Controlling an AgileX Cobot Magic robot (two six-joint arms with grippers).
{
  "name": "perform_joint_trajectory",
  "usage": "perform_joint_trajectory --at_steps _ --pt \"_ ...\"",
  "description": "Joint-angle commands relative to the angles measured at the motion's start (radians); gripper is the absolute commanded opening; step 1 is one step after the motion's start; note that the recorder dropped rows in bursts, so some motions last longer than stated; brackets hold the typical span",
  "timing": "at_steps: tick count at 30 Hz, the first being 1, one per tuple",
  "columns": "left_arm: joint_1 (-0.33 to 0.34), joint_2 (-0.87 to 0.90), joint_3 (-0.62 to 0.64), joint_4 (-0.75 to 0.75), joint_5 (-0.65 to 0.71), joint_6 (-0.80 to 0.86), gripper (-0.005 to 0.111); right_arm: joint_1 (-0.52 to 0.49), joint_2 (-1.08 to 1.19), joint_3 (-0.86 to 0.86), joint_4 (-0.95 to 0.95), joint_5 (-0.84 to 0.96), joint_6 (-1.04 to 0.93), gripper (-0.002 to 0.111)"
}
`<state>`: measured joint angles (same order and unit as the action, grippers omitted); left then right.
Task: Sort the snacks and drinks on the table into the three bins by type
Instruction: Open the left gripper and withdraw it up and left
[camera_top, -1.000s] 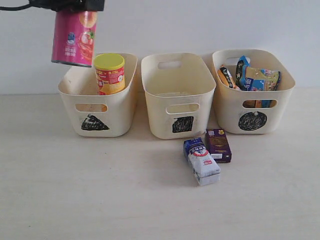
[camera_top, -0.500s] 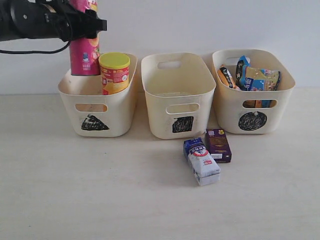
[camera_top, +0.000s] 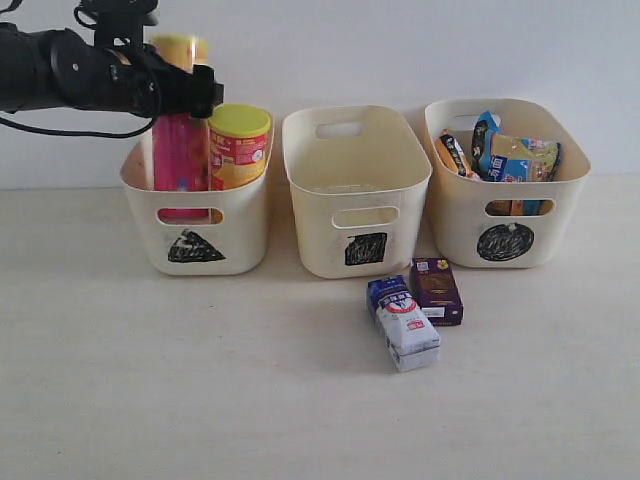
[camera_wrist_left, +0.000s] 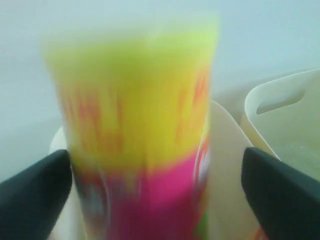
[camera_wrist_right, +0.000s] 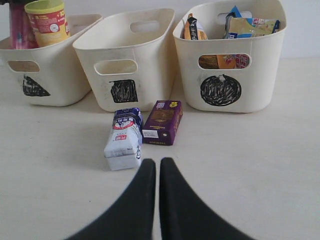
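Pink tube (camera_top: 180, 150) stands in the left bin (camera_top: 195, 235), on the left side, with the yellow tube (camera_top: 238, 145) just beside it on the right. The picture of it is smeared, so whether its base rests on the bin floor I cannot tell.

Left gripper (camera_wrist_left: 156, 155) hangs over that bin, fingers (camera_wrist_left: 35, 195) spread wide on either side of the tube's upper end. There is a clear gap on one side, and on the other the finger is close or touching. I judge it is not clamping the tube.

Right gripper (camera_wrist_right: 157, 170) is low over the near table (camera_top: 150, 380), jaws pressed together and holding nothing.

Orientation: the long axis is upright, yellow-banded end up and pink end down in the bin. Any slight lean is lost in the blur.

Risks:
- Both tubes stand well above the rim. A loose tube could rock, knock the yellow one or tip over the bin wall.
- The fingers flank the tube's top, so pulling away sideways would clip it (lifting straight up looks safer).

The white-and-blue carton (camera_top: 403, 322) and purple carton (camera_top: 436, 290) lie on the table in front of the middle bin (camera_top: 355, 195), not yet sorted. The bags (camera_top: 515, 155) are in the right bin (camera_top: 505, 215).
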<state>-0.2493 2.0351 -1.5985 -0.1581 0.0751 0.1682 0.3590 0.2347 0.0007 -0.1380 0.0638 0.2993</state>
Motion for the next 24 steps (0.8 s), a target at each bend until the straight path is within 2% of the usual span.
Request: perform_joint_trajectory --at_steps 1,5,7,9,10,14,19,24 --pt "0.0 -0.002 -0.053 0.037 0.056 0.008 0.094 0.001 -0.002 -0.001 -0.002 -0.005 -0.006 0.0" --pt "0.0 -0.012 -0.099 0.073 0.133 0.008 0.093 0.001 -0.002 -0.001 -0.002 -0.005 -0.006 0.0" --pt "0.0 -0.027 -0.114 0.073 0.172 0.003 0.085 0.001 -0.002 -0.001 -0.002 -0.005 -0.006 0.0" --pt "0.0 -0.049 -0.125 0.073 0.218 0.0 0.07 0.001 -0.002 -0.001 -0.002 -0.005 -0.006 0.0" --pt "0.0 -0.064 -0.124 0.073 0.242 0.0 0.059 0.001 -0.002 -0.001 -0.002 -0.005 -0.006 0.0" --pt "0.022 -0.123 -0.124 0.069 0.355 0.0 0.005 0.001 -0.002 -0.001 -0.002 -0.005 -0.006 0.0" --pt "0.08 -0.203 -0.122 0.067 0.462 -0.089 0.004 0.001 -0.002 -0.001 -0.002 -0.003 -0.006 0.0" --pt "0.133 -0.345 -0.064 0.043 0.478 -0.15 0.004 0.001 -0.002 -0.001 -0.002 -0.001 -0.004 0.0"
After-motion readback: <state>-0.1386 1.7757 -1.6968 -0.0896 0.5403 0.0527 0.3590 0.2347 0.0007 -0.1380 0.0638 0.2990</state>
